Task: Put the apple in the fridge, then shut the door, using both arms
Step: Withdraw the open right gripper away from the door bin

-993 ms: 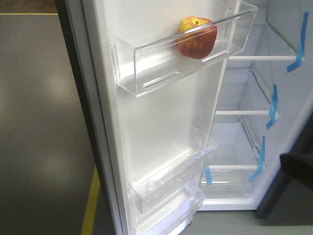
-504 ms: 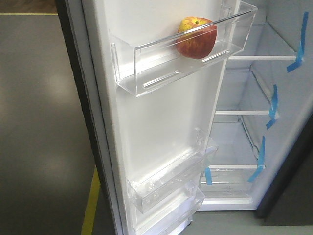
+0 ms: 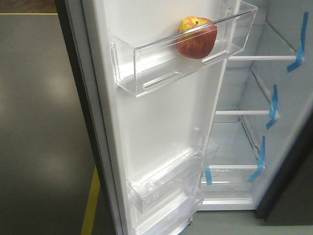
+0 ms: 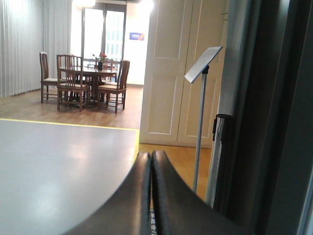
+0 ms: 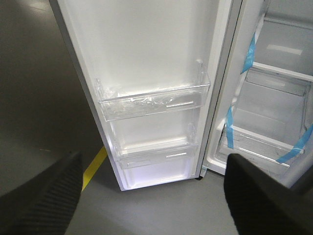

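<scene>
The red and yellow apple [image 3: 196, 37] rests in the top clear bin [image 3: 146, 58] of the open door [image 3: 161, 127]. The fridge [image 3: 254, 122] stands open on the right, white inside with glass shelves and blue tape strips. My left gripper [image 4: 150, 161] is shut with nothing between its fingers; it sits beside the door's dark outer face [image 4: 264, 122], pointing into the room. My right gripper [image 5: 152, 196] is open and empty, hanging low in front of the door's lower bins [image 5: 154, 103], with the fridge [image 5: 274, 98] at its right. Neither gripper shows in the front view.
Grey floor with a yellow line [image 3: 90, 205] lies left of the door. In the left wrist view a stand with a tilted panel [image 4: 201, 68] is close by, with beige doors [image 4: 181, 73] behind it and a dining table with chairs [image 4: 88, 81] far off.
A dark arm part at the right edge of the front view one second ago has gone out of frame. The apple, door and fridge have not moved.
</scene>
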